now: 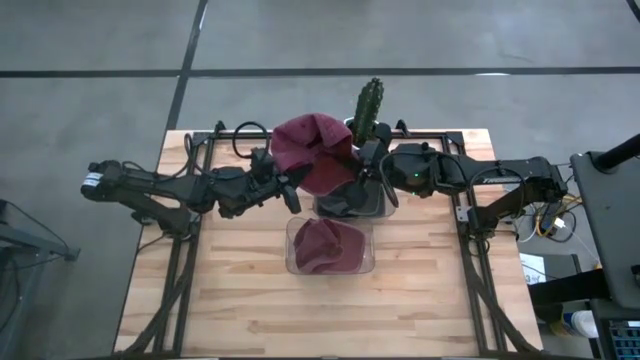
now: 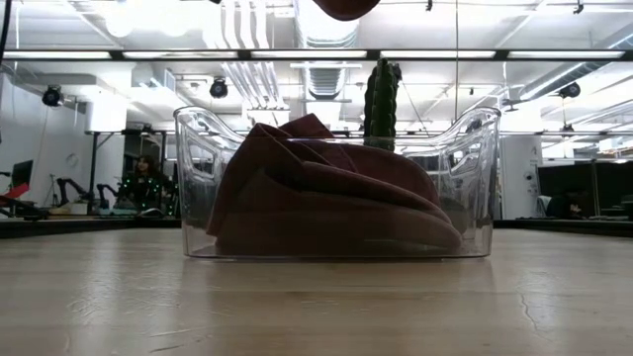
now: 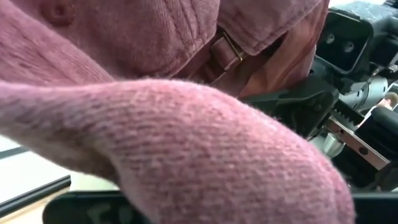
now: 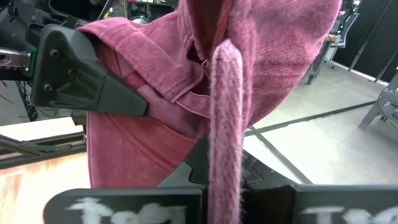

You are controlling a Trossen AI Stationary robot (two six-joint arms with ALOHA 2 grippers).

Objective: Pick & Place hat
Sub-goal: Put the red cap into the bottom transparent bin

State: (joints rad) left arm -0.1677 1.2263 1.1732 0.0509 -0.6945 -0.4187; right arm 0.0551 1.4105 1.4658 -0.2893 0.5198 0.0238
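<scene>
A maroon cap hangs in the air between both grippers, above the table's far middle; its lowest bit shows at the top of the low view. My left gripper reaches it from the left. My right gripper comes from the right and is shut on the brim. A second maroon hat lies crumpled on the floor of a clear plastic bin nearer the table's front. In the left wrist view the cap fills the picture and hides all but the ends of that gripper's fingers. My left gripper is on the cap's back, by the strap and buckle. One finger's end shows on each side of the cloth. It comes level from the table's left. The cap is lifted clear. My right gripper pinches the cap's brim between its two fingers, with the brim standing edge-on. It comes from the table's right, roughly level. The crown rises beyond the fingers, and the cap touches neither the table nor the bin.
A green cactus stands at the table's far edge just behind the cap. A dark container sits under the right gripper, behind the clear bin. Bare wood lies to the left, right and front of the bin.
</scene>
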